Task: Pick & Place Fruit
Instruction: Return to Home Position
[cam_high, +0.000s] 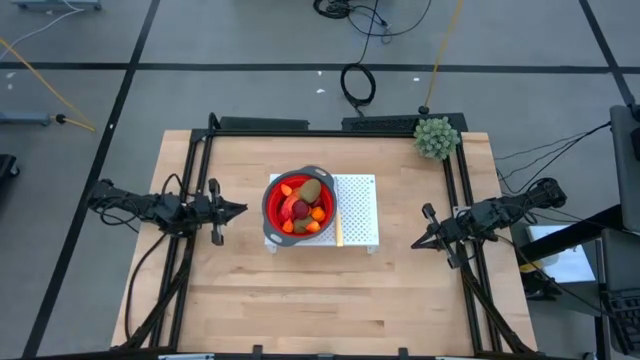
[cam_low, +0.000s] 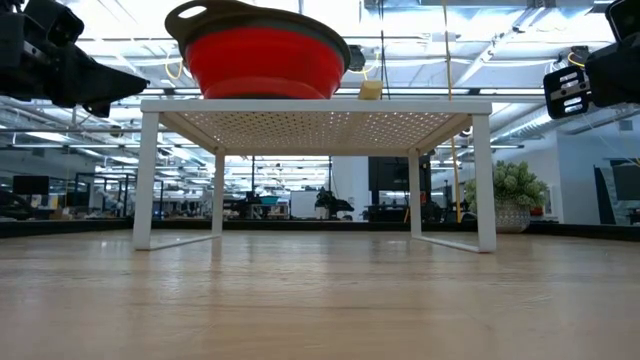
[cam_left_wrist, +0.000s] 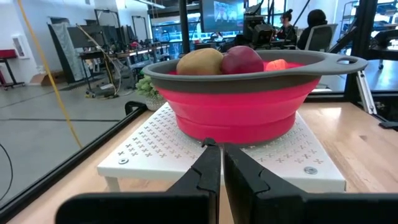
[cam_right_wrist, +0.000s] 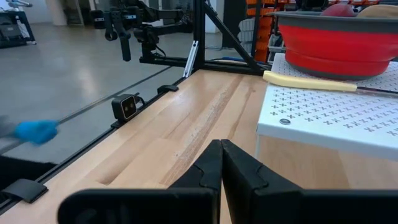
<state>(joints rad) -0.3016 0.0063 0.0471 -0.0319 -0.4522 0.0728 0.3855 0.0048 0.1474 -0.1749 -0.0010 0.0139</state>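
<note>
Left of the shelf (cam_high: 360, 215) the left gripper (cam_high: 240, 210) is held, fingers (cam_left_wrist: 208, 169) pressed together on nothing. The right gripper (cam_high: 417, 243) is held likewise to the shelf's right. On the shelf, the fruit (cam_high: 302, 203) is heaped in the strainer bowl (cam_high: 272, 200). Homing is judged to be complete, and no further withdrawal of the 2 arms from the shelf is called for.

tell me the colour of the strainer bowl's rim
Grey rim, red walls; clearest in the left wrist view.

From the low view, the bowl (cam_low: 265, 62) hides the fruit (cam_high: 301, 208) inside.
</note>
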